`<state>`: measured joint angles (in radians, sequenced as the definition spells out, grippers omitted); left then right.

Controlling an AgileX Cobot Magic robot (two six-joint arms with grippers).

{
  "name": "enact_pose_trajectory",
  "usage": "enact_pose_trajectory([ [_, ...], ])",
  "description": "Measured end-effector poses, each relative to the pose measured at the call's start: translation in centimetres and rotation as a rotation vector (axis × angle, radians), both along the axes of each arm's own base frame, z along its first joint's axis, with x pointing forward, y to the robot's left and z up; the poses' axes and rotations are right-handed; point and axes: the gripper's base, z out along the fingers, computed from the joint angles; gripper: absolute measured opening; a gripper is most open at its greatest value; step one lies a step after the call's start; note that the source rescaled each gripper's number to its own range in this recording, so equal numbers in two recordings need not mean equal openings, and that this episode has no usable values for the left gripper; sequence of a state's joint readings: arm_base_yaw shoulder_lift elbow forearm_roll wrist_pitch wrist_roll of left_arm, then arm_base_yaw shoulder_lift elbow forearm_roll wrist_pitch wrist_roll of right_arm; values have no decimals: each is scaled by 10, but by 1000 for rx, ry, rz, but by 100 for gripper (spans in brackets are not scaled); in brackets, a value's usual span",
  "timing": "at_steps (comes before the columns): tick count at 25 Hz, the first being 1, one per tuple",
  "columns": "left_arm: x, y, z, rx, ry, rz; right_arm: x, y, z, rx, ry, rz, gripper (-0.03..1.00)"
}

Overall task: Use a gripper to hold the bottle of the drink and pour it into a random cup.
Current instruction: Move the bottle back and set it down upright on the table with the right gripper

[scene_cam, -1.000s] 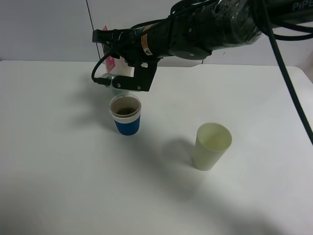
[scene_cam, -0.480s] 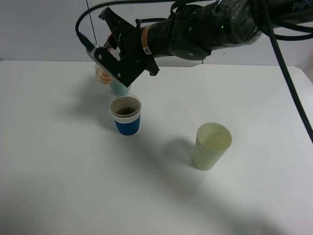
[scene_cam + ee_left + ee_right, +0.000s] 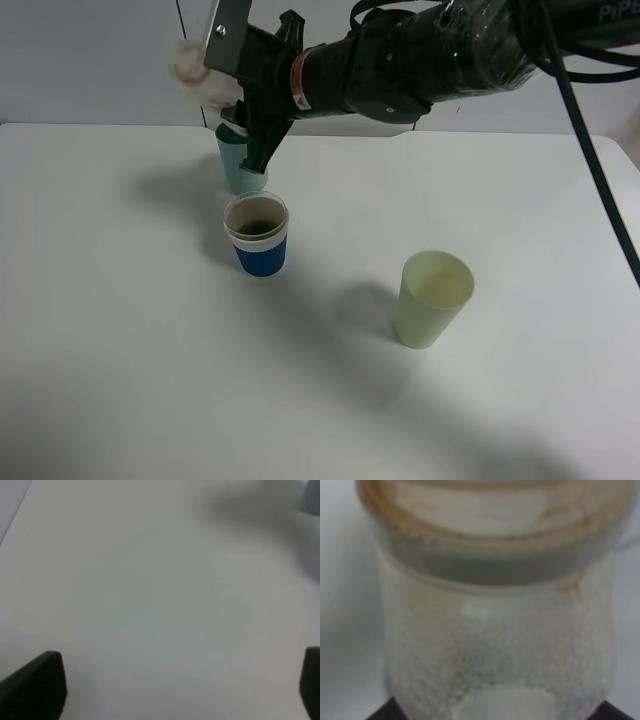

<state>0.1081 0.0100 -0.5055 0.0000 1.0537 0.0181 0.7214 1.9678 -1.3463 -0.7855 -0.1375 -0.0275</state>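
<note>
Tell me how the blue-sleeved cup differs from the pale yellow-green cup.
The blue-sleeved cup looks shorter; the pale yellow-green cup looks taller. The blue-sleeved cup is white with a blue sleeve, while the pale yellow-green cup is one plain colour. The blue-sleeved cup holds brown drink; the pale yellow-green cup looks empty. Both stand upright and open-topped on the white table, apart from each other.

Bottle [image 3: 198,72] blurred, teal cup [image 3: 238,172] partly hidden behind right gripper [image 3: 245,90], left gripper [image 3: 172,690] cropped by frame edges
</note>
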Motion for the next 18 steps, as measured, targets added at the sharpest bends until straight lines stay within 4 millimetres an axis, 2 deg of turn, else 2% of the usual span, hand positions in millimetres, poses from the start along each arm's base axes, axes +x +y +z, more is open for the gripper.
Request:
enact_pose_trajectory([
  [6, 0, 0, 0, 0, 0, 0, 7, -13, 4, 186, 234, -220, 0],
  [13, 0, 0, 0, 0, 0, 0, 9, -41, 25, 216, 336, -454, 0],
  [18, 0, 0, 0, 0, 0, 0, 6, -56, 41, 269, 388, -542, 0],
])
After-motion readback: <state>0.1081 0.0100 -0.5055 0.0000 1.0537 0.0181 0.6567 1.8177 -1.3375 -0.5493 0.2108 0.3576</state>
